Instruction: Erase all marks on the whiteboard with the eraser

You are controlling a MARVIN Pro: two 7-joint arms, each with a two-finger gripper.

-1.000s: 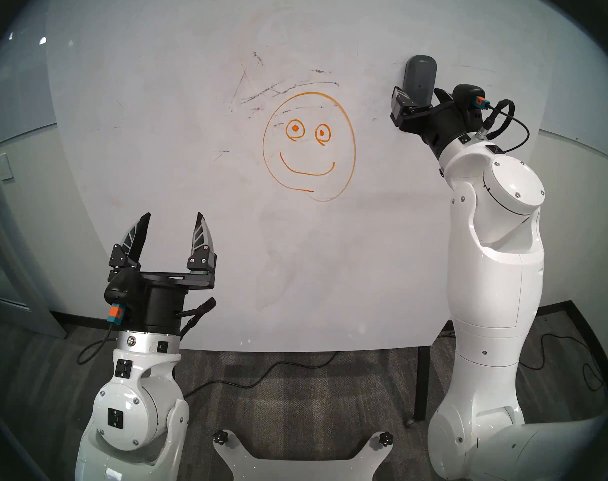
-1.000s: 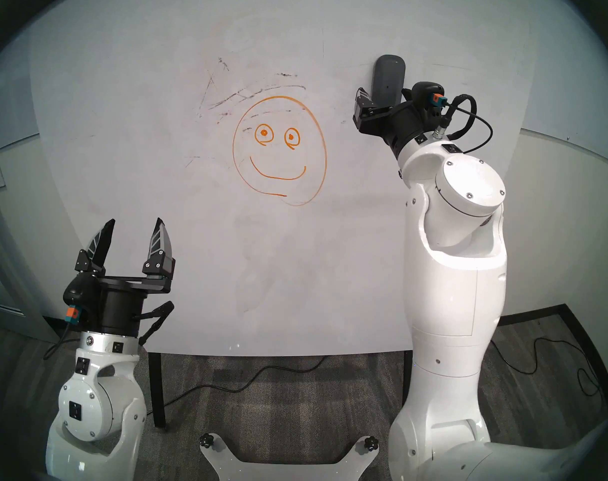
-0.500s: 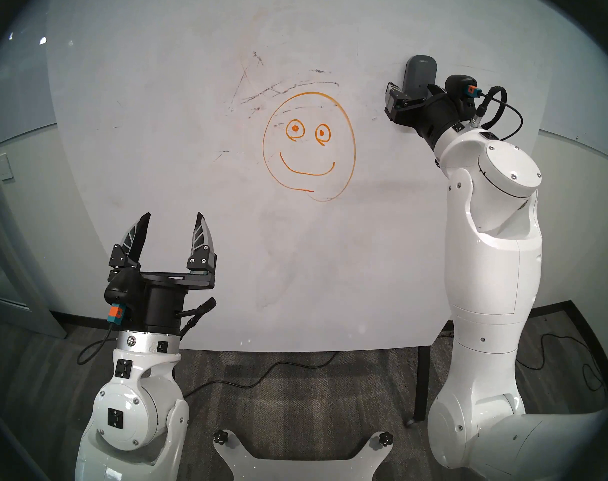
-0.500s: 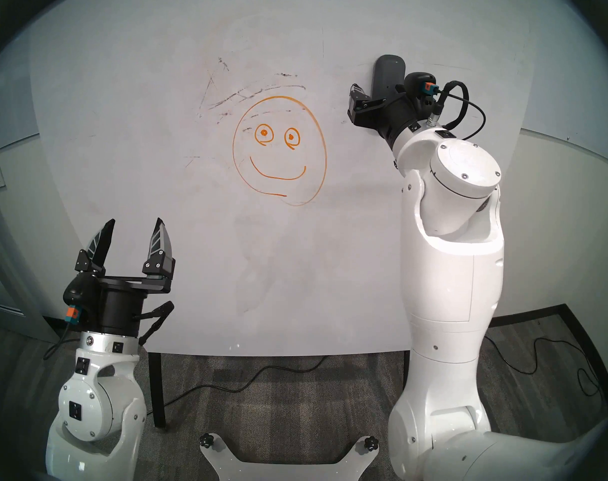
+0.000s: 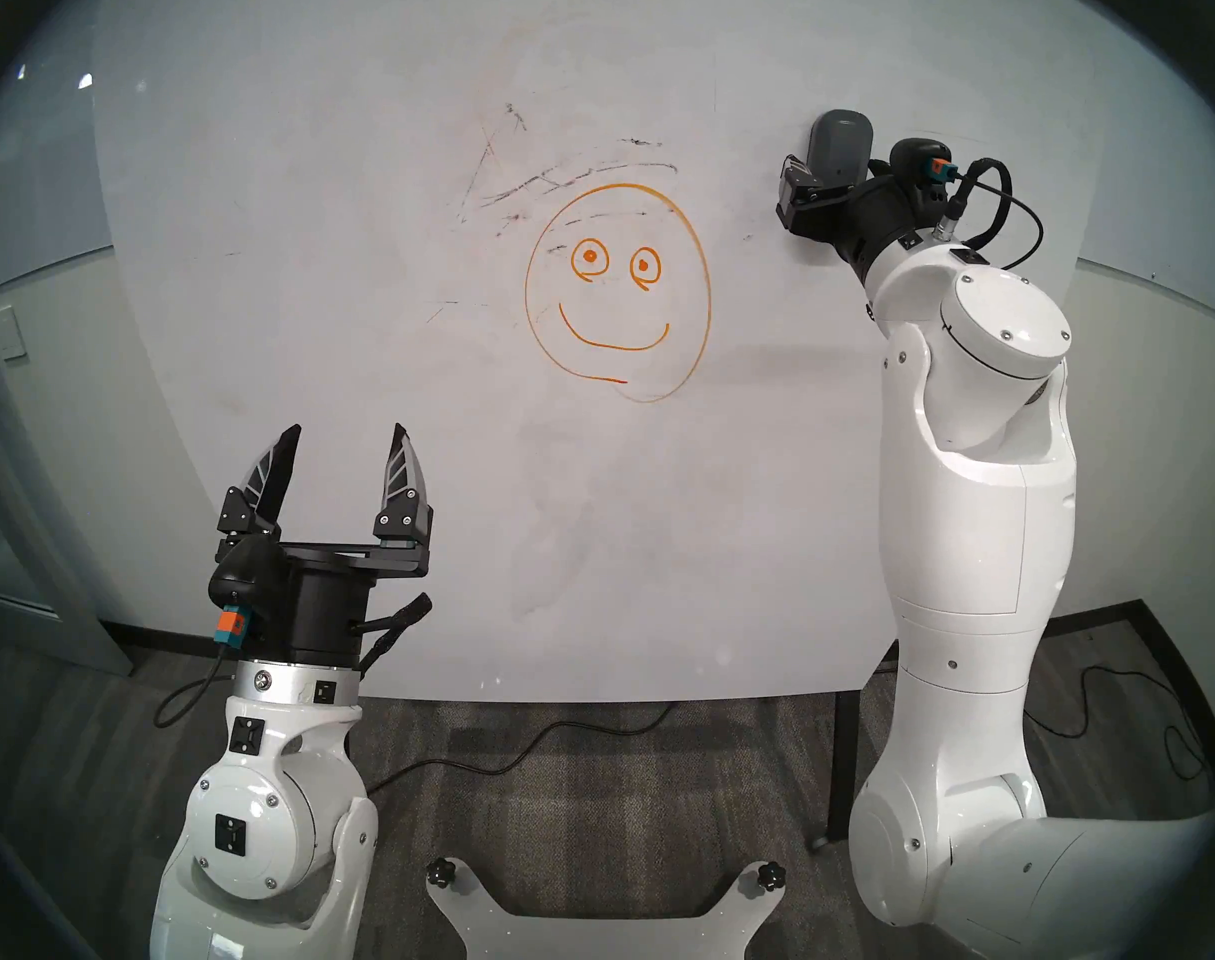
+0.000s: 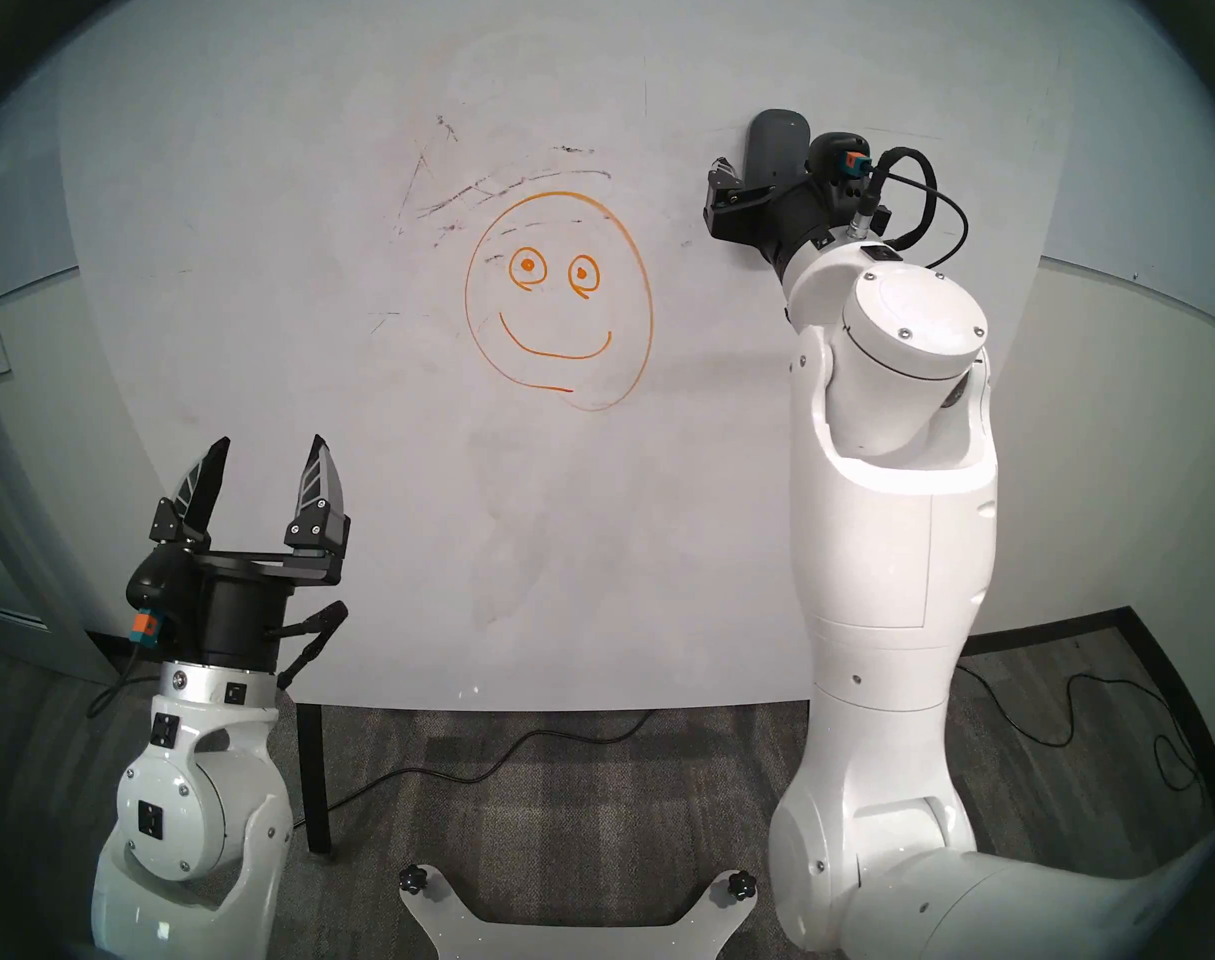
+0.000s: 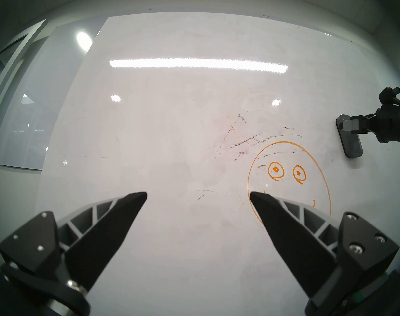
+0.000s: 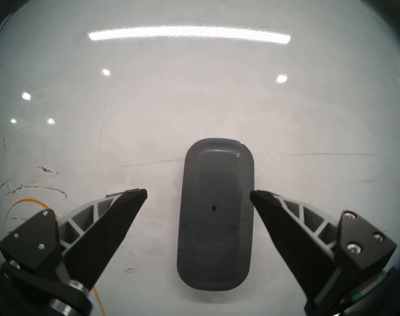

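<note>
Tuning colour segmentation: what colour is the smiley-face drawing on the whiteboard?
Orange, thin marker lines; clearest in the head view.

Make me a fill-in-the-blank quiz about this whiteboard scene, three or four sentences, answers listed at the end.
1. The smiley face on the large white glossy whiteboard is drawn in ____ marker.
2. The dark grey pill-shaped eraser sits between the fingers of the robot's ____ gripper.
3. That gripper's fingers are ____, not yet closed on the eraser.
4. Scratchy black-grey streaks lie just ____ the smiley face.

Missing words: orange; right; open; above
</note>
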